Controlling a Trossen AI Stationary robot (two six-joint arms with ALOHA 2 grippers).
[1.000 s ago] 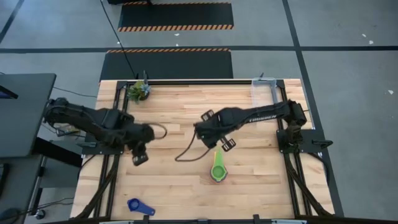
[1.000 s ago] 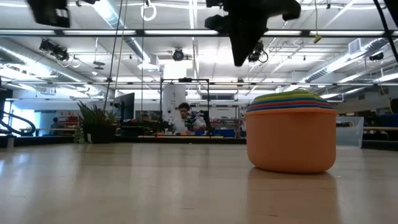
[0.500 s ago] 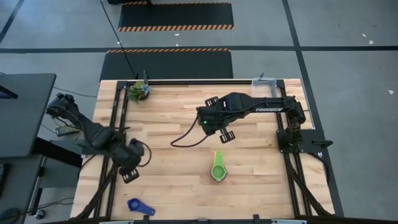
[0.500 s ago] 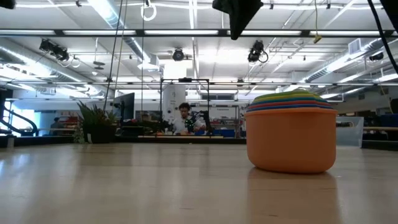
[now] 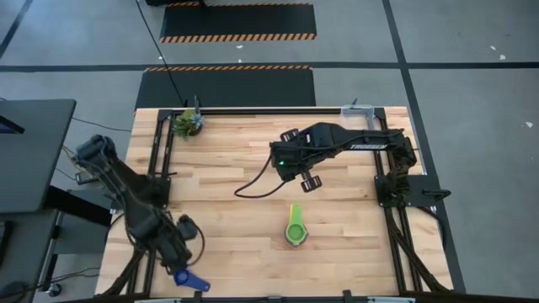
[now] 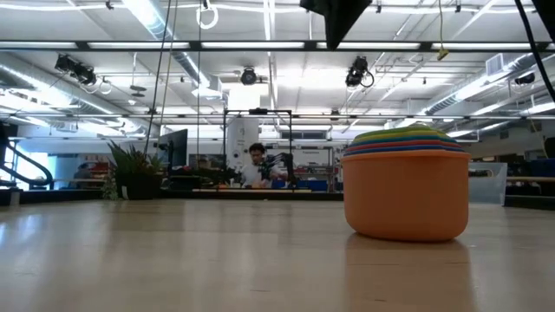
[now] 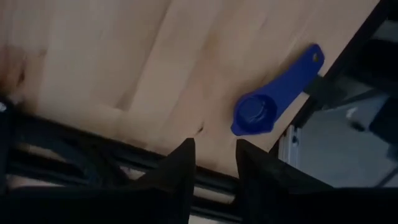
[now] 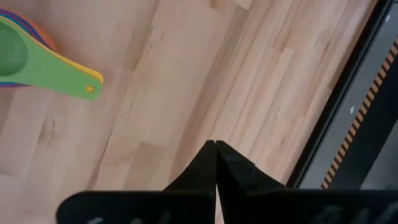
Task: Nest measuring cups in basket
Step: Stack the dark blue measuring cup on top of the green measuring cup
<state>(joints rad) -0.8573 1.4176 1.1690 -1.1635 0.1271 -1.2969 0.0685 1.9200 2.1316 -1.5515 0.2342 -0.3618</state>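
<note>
A nested stack of measuring cups (image 5: pixel 295 229), green on top and orange at the bottom (image 6: pixel 406 186), stands on the table right of the middle. A single dark blue cup (image 5: pixel 190 279) lies on the wood at the near left corner, also seen in the left wrist view (image 7: pixel 255 115). My left gripper (image 7: pixel 214 163) hovers open just short of the blue cup and touches nothing. My right gripper (image 8: pixel 215 155) is shut and empty, raised over the table's middle, on the far side of the stack. The clear basket (image 5: pixel 354 116) stands at the far right corner.
A small green potted plant (image 5: pixel 187 123) stands at the far left corner. A black metal frame (image 5: pixel 253 110) runs round the table's edges, close beside the blue cup. A black cable (image 5: pixel 253 187) hangs loose from the right arm over the table's middle.
My left gripper has swung from the table's left middle toward the near left corner, ending beside the dark blue cup. My right gripper has drawn back from the stack toward the far edge and risen. The stack has kept still.
</note>
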